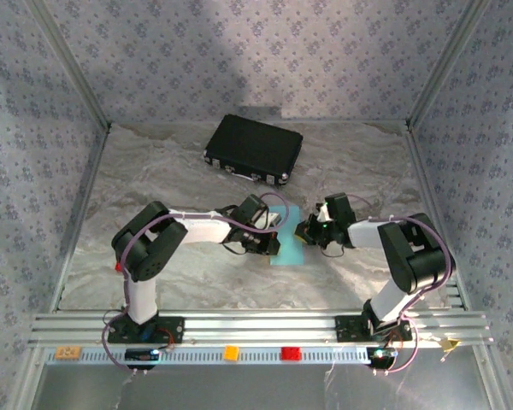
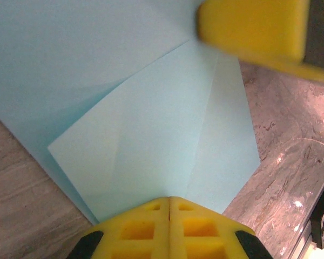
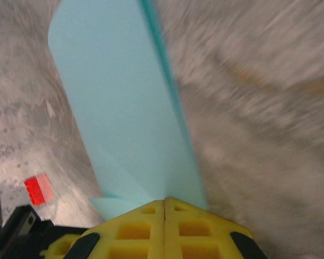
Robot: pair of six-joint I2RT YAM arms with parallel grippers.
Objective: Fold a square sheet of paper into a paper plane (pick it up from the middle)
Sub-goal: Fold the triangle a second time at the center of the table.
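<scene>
Paper (image 1: 289, 248), partly folded, lay in the middle of the table (image 1: 154, 184), with the case (image 1: 254, 149) at its 12 o'clock. We had the left gripper (image 2: 169, 198) pinched tight on its 9 o'clock edge and the right gripper (image 3: 164, 200) moving along its 3 o'clock edge.
</scene>
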